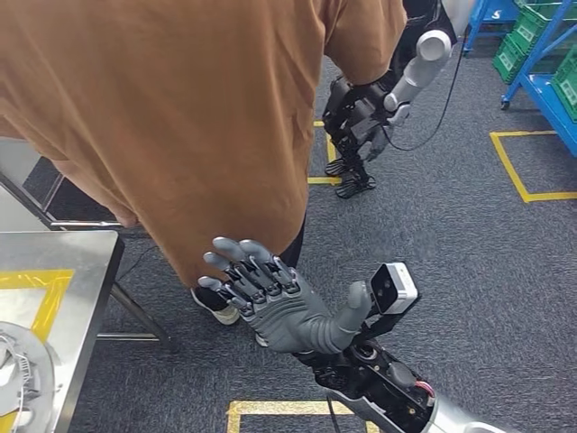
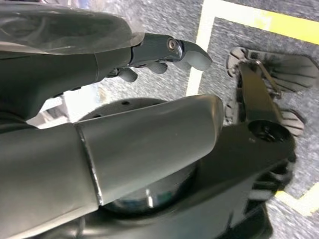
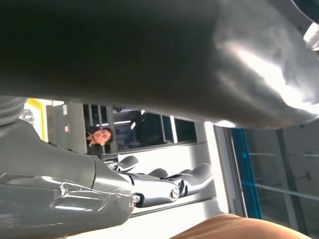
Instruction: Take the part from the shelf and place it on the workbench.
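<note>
Both hands hold nothing; head view shows the right hand (image 1: 272,302) with fingers spread, near a person's brown shirt (image 1: 170,117); left wrist view shows the left hand (image 2: 112,124), smooth grey fingers apart, over speckled carpet (image 2: 226,45).

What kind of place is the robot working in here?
Probably a factory or workshop floor: yellow floor tape marks zones on grey carpet, blue racks hold green bins, and a metal workbench stands nearby.

Workshop: blue racks (image 1: 544,86) w/ green crates (image 1: 527,32)
</note>
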{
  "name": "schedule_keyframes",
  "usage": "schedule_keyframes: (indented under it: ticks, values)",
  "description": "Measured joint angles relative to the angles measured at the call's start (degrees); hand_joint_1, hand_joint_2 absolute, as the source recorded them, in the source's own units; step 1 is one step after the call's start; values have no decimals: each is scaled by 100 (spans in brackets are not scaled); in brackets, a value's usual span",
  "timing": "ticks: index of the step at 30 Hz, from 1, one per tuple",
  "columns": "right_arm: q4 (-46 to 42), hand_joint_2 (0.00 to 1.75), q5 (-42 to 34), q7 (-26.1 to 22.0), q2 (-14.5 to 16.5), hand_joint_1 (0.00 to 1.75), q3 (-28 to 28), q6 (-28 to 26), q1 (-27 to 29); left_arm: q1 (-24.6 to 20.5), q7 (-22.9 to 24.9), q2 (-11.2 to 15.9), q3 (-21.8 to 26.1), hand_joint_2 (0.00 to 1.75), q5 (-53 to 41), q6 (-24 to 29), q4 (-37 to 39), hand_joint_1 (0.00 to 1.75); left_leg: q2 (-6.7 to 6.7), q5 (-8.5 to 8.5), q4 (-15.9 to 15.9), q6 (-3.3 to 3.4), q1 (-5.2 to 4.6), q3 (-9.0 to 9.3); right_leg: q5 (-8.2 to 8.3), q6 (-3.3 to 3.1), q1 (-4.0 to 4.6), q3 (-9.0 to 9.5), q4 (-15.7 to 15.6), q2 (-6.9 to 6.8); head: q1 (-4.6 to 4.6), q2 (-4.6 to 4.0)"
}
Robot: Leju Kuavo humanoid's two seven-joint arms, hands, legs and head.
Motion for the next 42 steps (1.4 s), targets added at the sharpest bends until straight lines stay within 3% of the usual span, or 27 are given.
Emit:
schedule_keyframes:
  ticks: [2, 5, 6, 7, 8, 10, 12, 13, 15, 17, 20, 21, 22, 23, 25, 27, 28, 30, 32, 33, 35, 36, 37, 38, 39, 41, 42]
  values:
    - [-2, 0, 11, -1, 0, 0, -30, -5, 13, -4, 3, -13, -2, 0, -13, -11, 0, 0, 95, 27, -50, 61, 20, 23, -177, 62, 5, -116, 243, -120, 39, 0]
    - [-3, 0, 27, 0, 0, 0, -61, -16, 42, -3, 2, -11, -3, 0, -34, -12, 1, 0, 231, 27, -66, 116, 14, 34, -732, 140, -23, -587, 1334, -361, 148, 0]
    - [-2, 0, 31, 0, 0, 0, -67, -17, 63, 0, 2, -10, -3, 0, -37, -12, 1, 0, 279, 23, -64, 117, 10, 37, -816, 157, -37, -705, 1611, -389, 166, 0]
    - [-3, 0, 34, 0, 0, 0, -72, -17, 81, 1, 2, -9, -3, 0, -38, -12, 1, 0, 324, 17, -62, 112, 10, 42, -788, 168, -50, -728, 1681, -411, 182, 0]
    - [-4, 0, 35, 0, 0, 0, -74, -17, 94, 1, 2, -10, -3, 0, -39, -13, 1, 0, 366, 8, -61, 101, 12, 55, -650, 175, -61, -635, 1507, -437, 204, 0]
    - [-7, 0, 36, -1, 0, 0, -80, -17, 98, -1, 2, -13, -3, 0, -39, -14, 1, 0, 434, -20, -57, 62, 11, 98, -268, 178, -69, -224, 708, -587, 257, 0]
    - [-9, 0, 37, -1, 0, 0, -85, -18, 95, -4, 2, -10, -3, 0, -39, -14, 1, 0, 492, -42, -34, 11, -18, 110, -100, 138, -38, 69, 114, -751, 286, 0]
    - [-10, 0, 37, -1, 0, 0, -86, -19, 97, -4, 2, -8, -3, 0, -40, -14, 1, 0, 529, -42, -27, -12, -32, 102, -106, 108, -17, 105, 21, -779, 278, 0]
    - [-13, 0, 37, -1, 0, 0, -89, -23, 103, -5, 2, -7, -4, 0, -42, -14, 1, 0, 608, -46, -21, -61, -33, 92, -75, 33, -3, 102, -7, -689, 245, 0]
    - [-25, 0, 37, -1, 1, 0, -92, -39, 98, -9, 2, -3, -5, 0, -45, -14, 1, 0, 501, -200, 172, -114, -8, 22, -34, -34, -11, 98, -39, -599, 206, 0]
    - [-40, 0, 37, -1, 4, 0, -94, -73, 94, -4, 3, -2, -8, 0, -50, -19, 1, 0, 228, -743, 1266, -154, 10, -510, 2, -111, -13, 61, -54, -478, 98, 0]
    - [-40, 0, 37, -1, 5, 0, -94, -76, 98, 1, 4, -4, -9, 0, -51, -20, 1, 0, 204, -844, 1599, -155, 10, -689, 8, -124, -7, 48, -53, -431, 69, 0]
    - [-39, 0, 37, -1, 4, 0, -95, -79, 102, 5, 4, -7, -10, 0, -52, -18, 1, 0, 193, -834, 1738, -149, 9, -775, 13, -129, -2, 41, -52, -377, 50, 0]
    - [-39, 0, 38, -1, 4, 0, -94, -80, 105, 9, 5, -8, -11, 0, -55, -14, 1, 0, 184, -708, 1631, -136, 9, -738, 18, -131, 1, 40, -52, -321, 35, 0]
    - [-40, 0, 38, -1, 5, 0, -95, -85, 105, 8, 4, 2, -14, 0, -60, -6, 1, 0, 93, -293, 897, -88, 9, -390, 27, -121, 2, 48, -51, -212, 10, 0]
    - [-42, 0, 38, -1, 5, 0, -95, -87, 104, -1, 3, 15, -16, 0, -65, -2, 1, 0, -37, -46, 201, -49, 9, -66, 31, -90, 23, 33, -35, -122, -13, 0]
    - [-43, 0, 38, -1, 5, 0, -95, -87, 105, -6, 2, 19, -17, 0, -69, -1, 1, 0, -71, -19, 49, -38, 6, 0, 34, -67, 28, 21, -33, -87, -13, 0]
    - [-46, 0, 38, -1, 4, 0, -96, -87, 107, -14, 1, 17, -19, 0, -78, -1, 1, 0, -7, -11, -7, -11, 9, 15, 42, -9, 25, -3, -37, -19, 4, 0]
    - [-54, 0, 38, 0, 4, 0, -103, -87, 108, -16, -1, 15, -20, 0, -84, -1, 1, 0, 81, 16, -49, 44, 26, 37, -68, 47, 23, -82, 107, -92, 35, 0]
    - [-58, 0, 38, -1, 4, 0, -108, -87, 107, -16, -3, 16, -21, 0, -84, 0, 1, 0, 128, 24, -69, 72, 33, 47, -218, 75, 23, -188, 341, -176, 69, 0]
    - [-61, 0, 37, -1, 4, 0, -115, -87, 109, -11, -6, 23, -27, 0, -85, 1, 1, 0, 211, 16, -72, 102, 20, 54, -621, 125, 2, -514, 1109, -343, 140, 0]
    - [-60, 0, 37, -2, 4, 0, -116, -88, 116, -8, -6, 25, -34, 0, -86, 2, 1, 0, 260, 11, -70, 109, 14, 57, -762, 148, -15, -670, 1471, -377, 160, 0]
    - [-58, 0, 37, -1, 4, 0, -118, -88, 121, -6, -5, 25, -41, 0, -87, 1, 1, 0, 306, 5, -69, 109, 10, 61, -799, 164, -29, -748, 1661, -396, 172, 0]
    - [-57, 0, 37, -1, 4, 0, -118, -89, 125, -6, -5, 25, -46, 0, -91, 1, 1, 0, 348, -4, -67, 104, 11, 70, -725, 175, -41, -720, 1631, -414, 187, 0]
    - [-57, 0, 38, -1, 4, 0, -119, -90, 126, -7, -4, 22, -50, 0, -95, 1, 1, 0, 384, -15, -65, 92, 12, 88, -553, 179, -51, -578, 1365, -441, 209, 0]
    - [-58, 0, 38, -1, 4, 0, -119, -93, 122, -9, -4, 21, -55, 0, -101, 2, 1, 0, 449, -52, -56, 51, 5, 132, -196, 171, -41, -157, 541, -590, 260, 0]
    - [-59, 0, 38, -1, 4, 0, -119, -98, 117, -10, -5, 22, -59, 0, -105, 27, 1, 0, 477, -68, -43, 27, -8, 142, -108, 147, -27, 6, 231, -665, 279, 0]
